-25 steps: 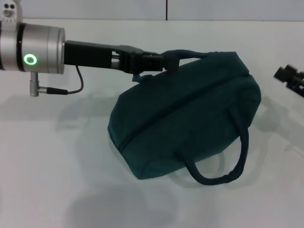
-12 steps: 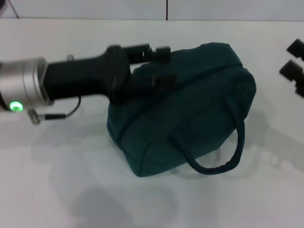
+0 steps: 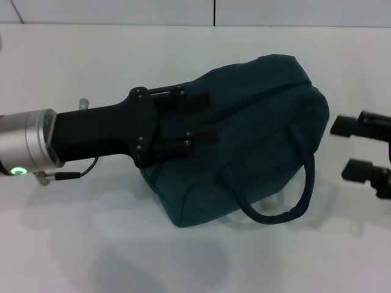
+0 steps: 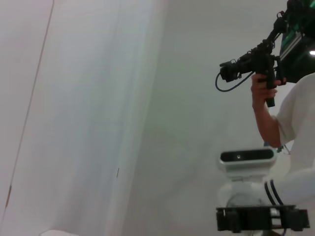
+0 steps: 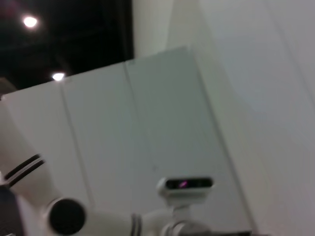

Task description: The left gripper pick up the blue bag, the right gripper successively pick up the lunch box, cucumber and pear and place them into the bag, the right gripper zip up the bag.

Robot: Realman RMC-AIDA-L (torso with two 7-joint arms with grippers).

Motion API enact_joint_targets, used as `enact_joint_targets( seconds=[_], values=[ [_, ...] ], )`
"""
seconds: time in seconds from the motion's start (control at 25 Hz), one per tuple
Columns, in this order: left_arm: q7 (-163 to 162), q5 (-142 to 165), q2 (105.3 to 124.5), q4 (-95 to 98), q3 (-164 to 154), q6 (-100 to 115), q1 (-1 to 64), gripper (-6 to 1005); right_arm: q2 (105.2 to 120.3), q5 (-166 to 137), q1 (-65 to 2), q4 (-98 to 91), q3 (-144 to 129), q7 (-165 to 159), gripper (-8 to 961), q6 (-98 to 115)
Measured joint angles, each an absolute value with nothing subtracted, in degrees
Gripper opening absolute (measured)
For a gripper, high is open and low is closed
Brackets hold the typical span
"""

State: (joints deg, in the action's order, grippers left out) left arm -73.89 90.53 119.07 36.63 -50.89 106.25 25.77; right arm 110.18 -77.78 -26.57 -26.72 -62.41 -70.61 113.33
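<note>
The left arm [image 3: 36,145] has a brushed silver cylinder with a glowing green ring light and a thin black cable. A matte black housing with small screws carries the left gripper [image 3: 198,119]. The right gripper [image 3: 357,149] is black too.

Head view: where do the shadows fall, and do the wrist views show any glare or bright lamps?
Head view: soft grey shadows lie on the white table under the left gripper and in front of the blue bag; no harsh glare. Right wrist view: two bright ceiling lamps glow against a dark ceiling. Left wrist view: even, pale light, one bright lamp visible at the right edge.
</note>
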Motion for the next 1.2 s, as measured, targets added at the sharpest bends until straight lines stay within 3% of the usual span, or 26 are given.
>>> enact_joint_targets(
  seconds=[0.6, 1.2],
  values=[
    [-72.9, 92.6, 118.94, 36.7, -50.9, 106.4, 25.7, 619, 109.64, -82.1, -30.4, -26.9, -62.4, -72.3, 662, 113.3],
    [-72.9, 92.3, 118.48, 36.7, -50.5, 106.4, 25.8, 622, 110.88, -83.7, -32.6, -26.6, -62.4, -73.0, 662, 110.3]
  ],
)
